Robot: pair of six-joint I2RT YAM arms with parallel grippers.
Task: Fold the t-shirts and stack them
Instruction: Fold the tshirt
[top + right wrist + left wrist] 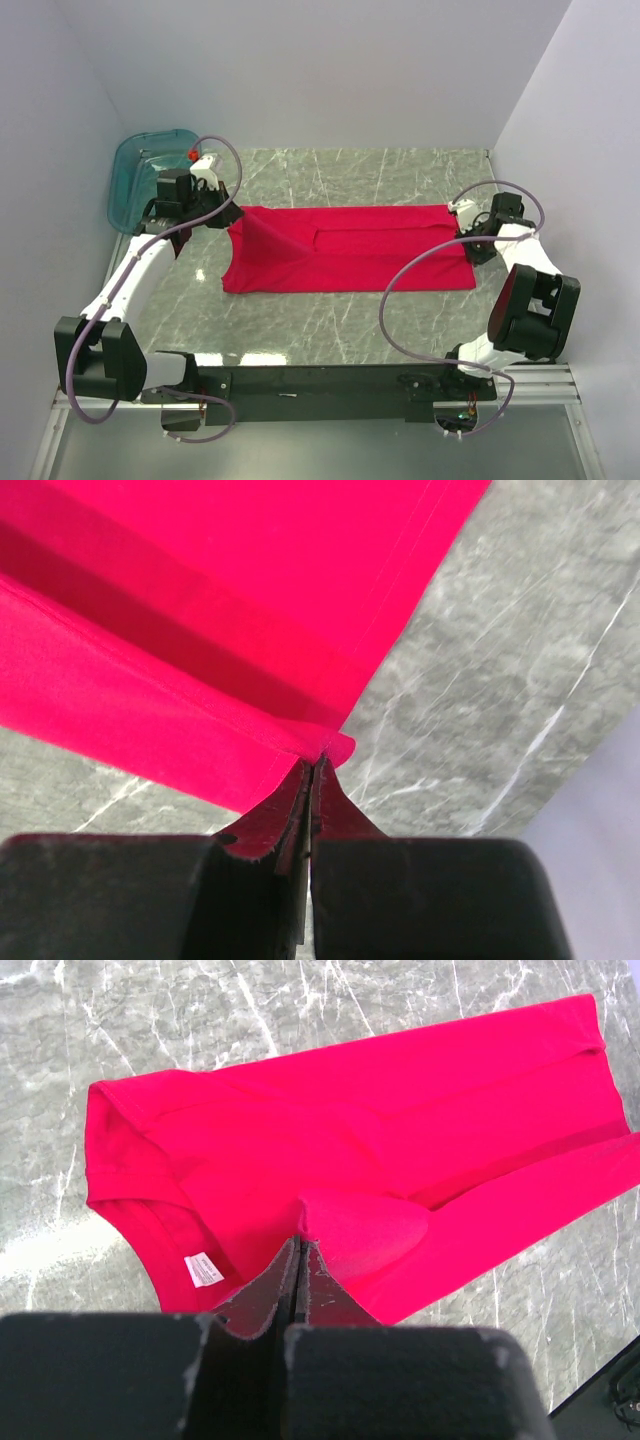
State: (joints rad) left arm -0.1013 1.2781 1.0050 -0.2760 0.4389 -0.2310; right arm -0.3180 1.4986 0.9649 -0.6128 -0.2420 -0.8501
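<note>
1. Jaws of left gripper [301,1245] clenched on a raised fold of the red t-shirt [350,250], just beside the neck label [203,1269].
2. Right gripper [312,765] pinched shut on the hem corner at the opposite end.
3. Shirt otherwise spread lengthwise on the marble table [400,170].
4. Step, judged: lengthwise fold in hand. Next: both pinched points carried across together, cloth kept taut.
5. Teal tub [140,170] at far-left corner, apart from shirt; contents not discernible.

Bright red t-shirt [350,250]; white neck label [202,1269]; grey white-veined marble table [330,330]; teal tub [140,170].
</note>
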